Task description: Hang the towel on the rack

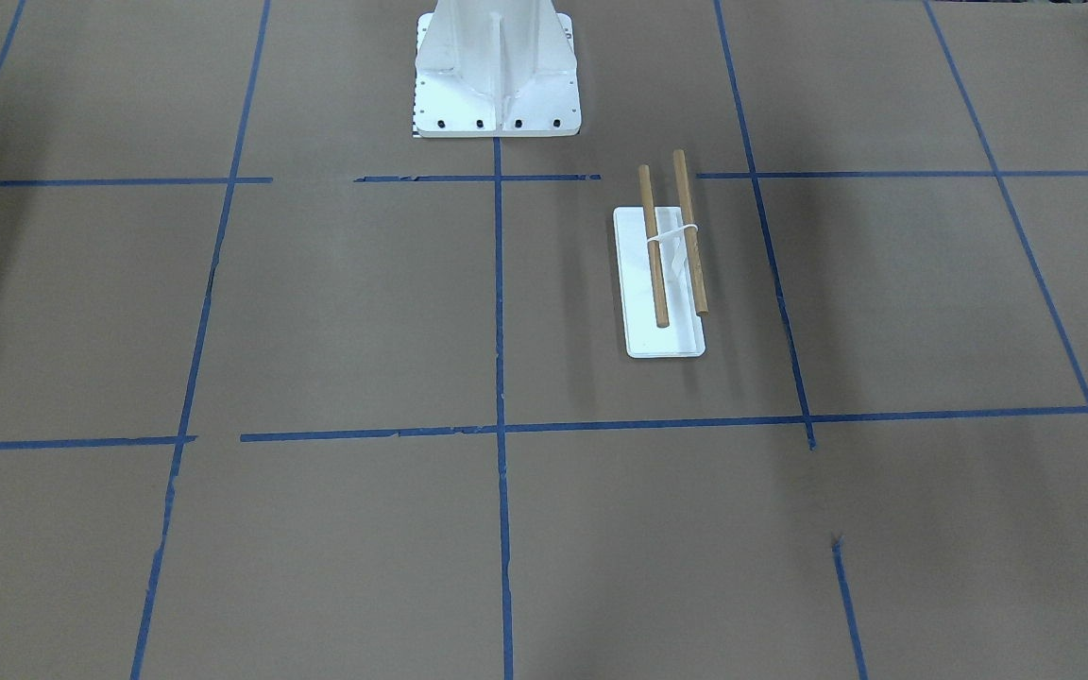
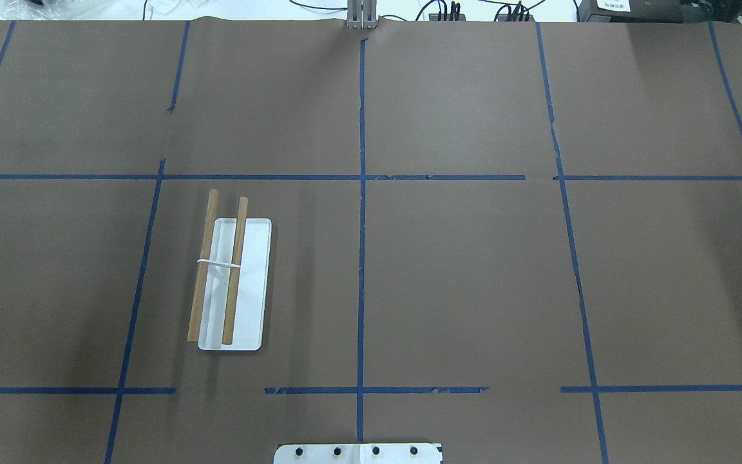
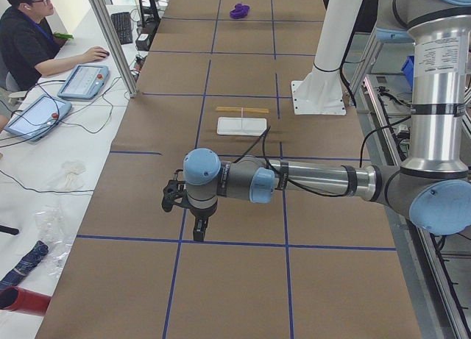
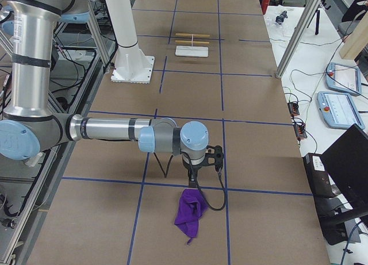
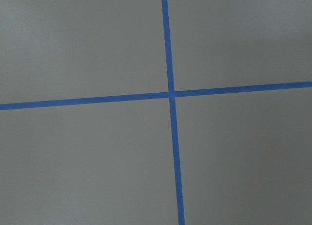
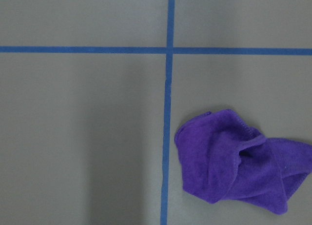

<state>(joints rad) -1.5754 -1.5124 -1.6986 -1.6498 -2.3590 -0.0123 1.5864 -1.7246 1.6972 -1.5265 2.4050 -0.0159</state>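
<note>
The rack [image 1: 667, 340] is a white base with two wooden rods, standing on the robot's left half of the table; it also shows in the overhead view [image 2: 252, 283] and small in both side views [image 3: 241, 124] [image 4: 191, 51]. The purple towel [image 4: 190, 214] lies crumpled on the brown table at the robot's far right end, and shows in the right wrist view [image 6: 239, 161]. My right gripper [image 4: 192, 172] hangs over the table just beside the towel. My left gripper [image 3: 197, 232] hangs over bare table at the far left end. I cannot tell whether either gripper is open or shut.
The robot's white pedestal [image 1: 495, 66] stands at the table's back middle. Blue tape lines grid the brown paper. An operator [image 3: 29, 37] sits beside control tablets [image 3: 81, 80] past the far table edge.
</note>
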